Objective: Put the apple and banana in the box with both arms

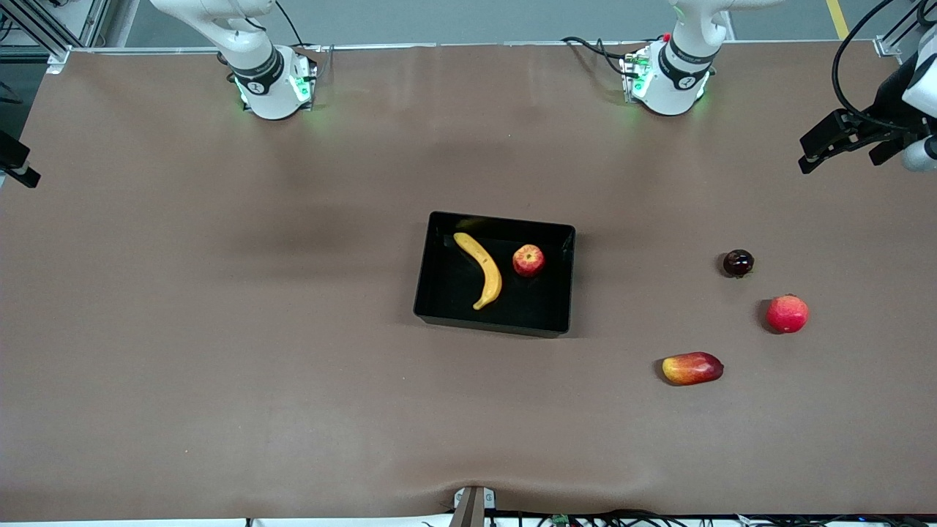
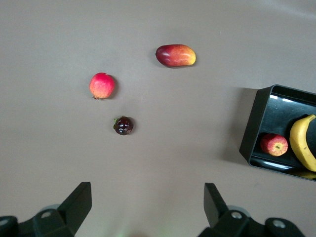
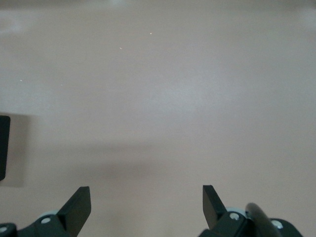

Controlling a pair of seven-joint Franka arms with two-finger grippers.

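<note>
The black box (image 1: 495, 219) stands at the middle of the table. The yellow banana (image 1: 481, 269) and the small red apple (image 1: 528, 260) lie inside it, side by side and apart. The left wrist view also shows the box (image 2: 253, 129), the apple (image 2: 274, 144) and the banana (image 2: 302, 142). My left gripper (image 1: 812, 155) is open and empty, up over the left arm's end of the table; its fingers frame bare table in its wrist view (image 2: 148, 203). My right gripper (image 1: 20, 170) is open and empty over the right arm's end (image 3: 146, 205). A corner of the box (image 3: 3, 146) shows there.
Three other fruits lie on the table toward the left arm's end: a dark round fruit (image 1: 738, 263), a pinkish-red round fruit (image 1: 787, 313) and a red-and-yellow mango-like fruit (image 1: 692, 368), the last nearest the front camera. The arms' bases (image 1: 274, 84) stand at the table's back edge.
</note>
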